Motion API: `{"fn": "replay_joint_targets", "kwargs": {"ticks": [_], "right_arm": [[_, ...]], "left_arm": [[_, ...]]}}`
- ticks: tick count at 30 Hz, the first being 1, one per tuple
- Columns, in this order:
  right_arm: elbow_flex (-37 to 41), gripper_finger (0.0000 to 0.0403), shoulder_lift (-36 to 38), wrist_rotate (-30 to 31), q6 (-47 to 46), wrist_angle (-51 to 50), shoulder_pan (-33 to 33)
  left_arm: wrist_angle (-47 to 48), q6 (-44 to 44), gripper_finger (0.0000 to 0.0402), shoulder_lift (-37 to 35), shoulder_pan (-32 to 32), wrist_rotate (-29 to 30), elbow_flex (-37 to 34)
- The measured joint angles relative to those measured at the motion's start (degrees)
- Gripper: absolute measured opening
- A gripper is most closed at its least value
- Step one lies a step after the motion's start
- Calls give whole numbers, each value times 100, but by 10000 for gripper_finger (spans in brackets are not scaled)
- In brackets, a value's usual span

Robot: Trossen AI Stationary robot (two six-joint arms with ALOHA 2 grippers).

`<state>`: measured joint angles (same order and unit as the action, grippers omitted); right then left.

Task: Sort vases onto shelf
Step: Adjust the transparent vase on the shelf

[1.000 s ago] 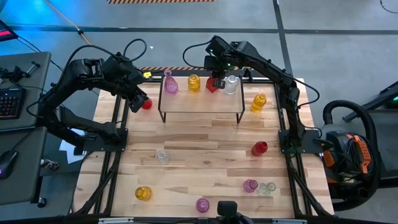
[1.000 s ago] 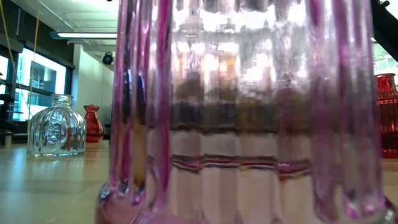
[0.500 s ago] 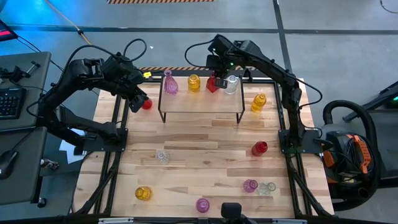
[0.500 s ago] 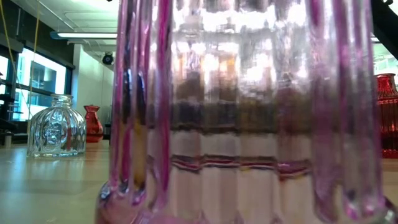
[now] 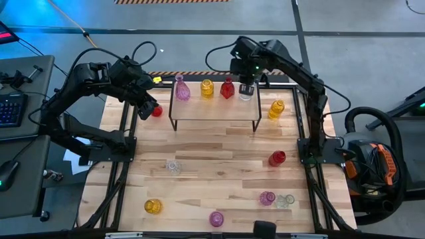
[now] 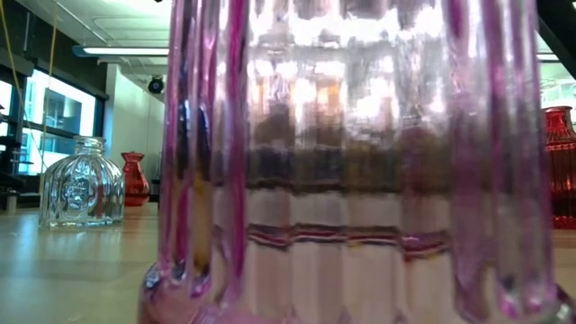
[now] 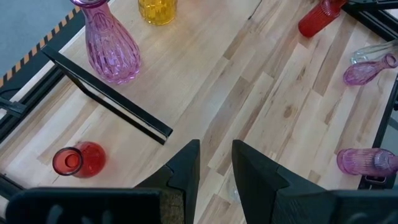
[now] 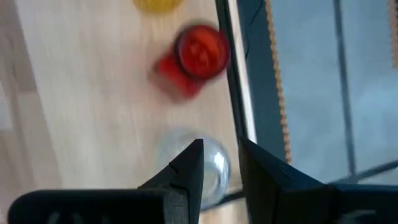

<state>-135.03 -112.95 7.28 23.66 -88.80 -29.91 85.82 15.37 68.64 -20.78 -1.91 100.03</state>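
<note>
your right gripper (image 5: pixel 247 85) hangs over the far right end of the shelf (image 5: pixel 214 108), its fingers (image 8: pixel 186 171) a narrow slit apart with nothing between them. the clear vase (image 8: pixel 208 163) sits just beyond the fingertips, right under the gap, and the red vase (image 8: pixel 198 55) stands a bit further ahead, free on the shelf top. next along the row come the yellow vase (image 5: pixel 207 88) and the pink vase (image 5: pixel 180 89).

your left gripper (image 5: pixel 145 103) waits off the shelf's left end, jaws likewise only a crack apart, holding nothing. a second red vase (image 7: pixel 78 160) stands on the table off to one side of those jaws, near the shelf's black frame.

well clear of both grippers, an amber vase (image 5: pixel 276 109) stands on the table beside the shelf's right end.
</note>
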Motion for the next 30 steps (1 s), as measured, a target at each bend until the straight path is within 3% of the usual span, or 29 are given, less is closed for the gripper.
{"fn": "replay_joint_targets", "kwargs": {"ticks": [16, 30], "right_arm": [[111, 83, 4, -410, -320, -117, -424], [1192, 83, 558, -613, -416, -105, -594]], "left_arm": [[0, -1, 85, 0, -1, 0, 0], [2, -3, 85, 1, -1, 0, 0]]}}
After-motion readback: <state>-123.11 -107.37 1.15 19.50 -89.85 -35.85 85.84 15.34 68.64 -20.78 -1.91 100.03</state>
